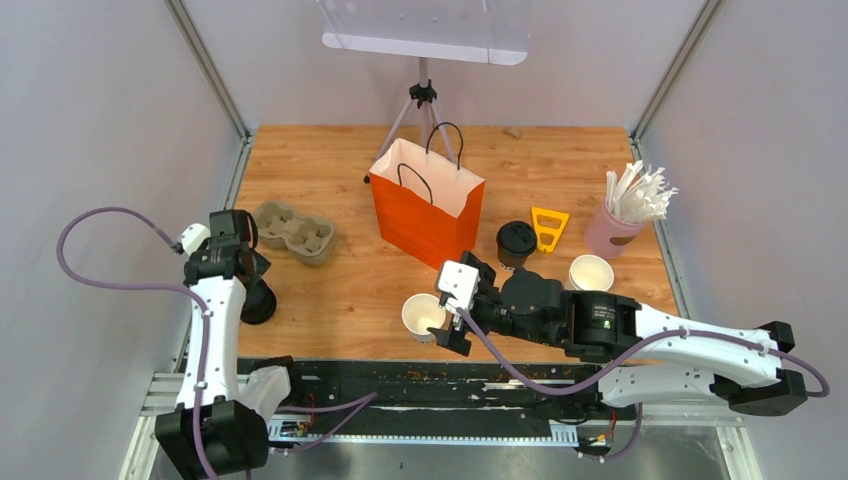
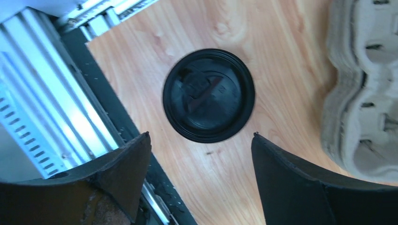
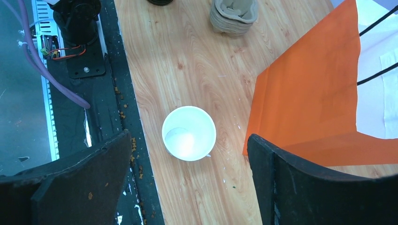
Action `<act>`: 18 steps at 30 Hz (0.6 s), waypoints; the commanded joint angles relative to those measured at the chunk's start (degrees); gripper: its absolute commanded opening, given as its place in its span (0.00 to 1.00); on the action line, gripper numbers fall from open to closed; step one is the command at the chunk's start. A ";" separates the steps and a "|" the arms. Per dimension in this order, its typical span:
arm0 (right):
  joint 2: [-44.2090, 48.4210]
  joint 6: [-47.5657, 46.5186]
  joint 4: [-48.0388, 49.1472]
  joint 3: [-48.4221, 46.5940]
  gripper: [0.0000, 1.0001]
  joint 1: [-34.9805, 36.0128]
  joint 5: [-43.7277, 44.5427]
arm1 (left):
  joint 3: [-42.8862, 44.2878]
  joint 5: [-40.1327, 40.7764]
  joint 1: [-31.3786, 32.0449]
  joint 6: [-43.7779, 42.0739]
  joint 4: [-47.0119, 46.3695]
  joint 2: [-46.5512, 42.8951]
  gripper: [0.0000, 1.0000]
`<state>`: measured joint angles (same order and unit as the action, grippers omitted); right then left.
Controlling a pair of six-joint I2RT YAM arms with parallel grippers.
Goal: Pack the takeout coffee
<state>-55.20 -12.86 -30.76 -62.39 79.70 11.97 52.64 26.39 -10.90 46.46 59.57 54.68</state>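
Standing by the rig, one notes a light wood-grain tabletop [image 1: 330, 300] carrying the takeout set.

Left end effector [image 2: 201, 134]: the dark, wedge-shaped fingers are spread wide and grip nothing. Directly below them sits a lidded cup [image 2: 209, 95] close to the tabletop's left near edge. Its round black plastic lid is glossy, with a raised rim and a moulded sip tab. Just beyond it, toward the far side, lies the pulp tray [image 1: 293, 232], grey-brown and fibrous, with rounded wells.

Right end effector [image 3: 189, 135]: the fingers are likewise wide apart and hold nothing. They hover over an open-topped cup [image 1: 422, 313] of smooth white paper with a circular mouth. It stands upright by the near edge, near the bag's corner but apart from it.

The orange paper bag [image 1: 425, 215] stands open at centre, with matt creased sides, a white lining and thin black cord handles. To its right are:
- a second lidded cup [image 1: 517, 240]
- a flat yellow plastic piece [image 1: 549, 228]
- a second open-topped cup [image 1: 591, 272]
- a pink cup [image 1: 612, 232] bristling with white straws [image 1: 640, 192]
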 commanded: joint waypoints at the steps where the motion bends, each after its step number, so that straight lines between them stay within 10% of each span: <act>1: 1.14 2.44 -1.26 -1.51 0.93 0.06 1.12 | 0.51 7.77 -2.45 1.34 -0.01 0.55 0.80; 18: -1.91 5.81 -3.64 -3.17 0.92 0.09 1.45 | -5.34 3.92 -12.10 -6.60 -9.38 3.90 0.51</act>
<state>-56.88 -8.88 -34.04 -63.07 79.70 12.16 48.42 29.65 -20.69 41.71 53.65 57.58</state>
